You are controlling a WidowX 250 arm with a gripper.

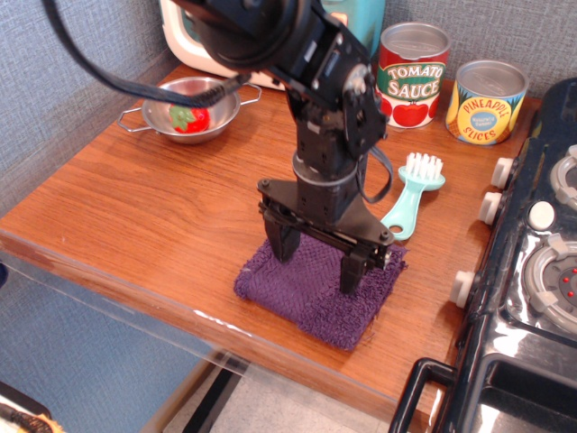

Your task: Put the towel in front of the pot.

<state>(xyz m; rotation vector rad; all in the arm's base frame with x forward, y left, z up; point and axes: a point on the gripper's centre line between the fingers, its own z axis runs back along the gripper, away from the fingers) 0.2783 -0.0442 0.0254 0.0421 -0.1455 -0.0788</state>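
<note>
- Pot [192,110] — small shiny metal bowl with thin wire loop handles, far left of the wooden counter [135,207]; a red strawberry [190,118] sits inside. The bare wood on its near side is the likely destination.
- Towel [317,293] — dark purple knitted cloth, lying flat near the counter's front edge, well apart from the pot and to its right.
- Gripper [321,267] — black, pointing straight down over the towel, jaws spread wide and holding nothing; both fingertips are at or just above the cloth, though contact cannot be confirmed.
- Step in hand, as judged: securing the towel. Press down until the tips bite into the knit, then close fully so a fold bunches between them — a shallow pinch would probably slip off the fuzzy surface.
- Carry advice: lift enough that the trailing edge clears the wood, then travel left and back toward the pot, stopping short of its handles.
- Brush [411,200] — teal, just beyond the towel's far right corner; keep clear of it when lifting.
</note>
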